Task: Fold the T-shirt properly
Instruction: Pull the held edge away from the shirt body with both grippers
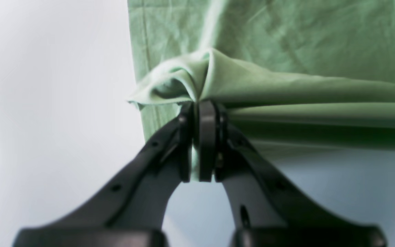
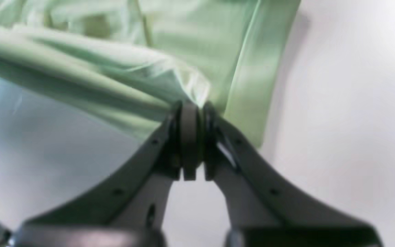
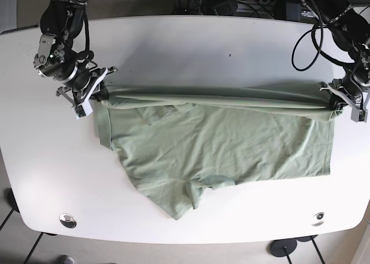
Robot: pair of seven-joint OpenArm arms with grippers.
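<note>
White and rounded, one tabletop (image 3: 191, 38) carries one pale green cotton T-shirt (image 3: 231, 142), spread across its middle. Two black grippers work it: the left gripper (image 1: 202, 113) pinches bunched fabric at one end, its fingers pressed together; the right gripper (image 2: 192, 109) clamps the opposite end likewise.

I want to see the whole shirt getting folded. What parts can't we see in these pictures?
- T-shirt, base view: its underside and the layer under the lifted fold are covered by cloth.
- Right wrist view: the fabric is blurred, and the shirt is cut off at the top edge.
- Left end effector and right end effector: the pinched cloth is hidden between the pads.
</note>
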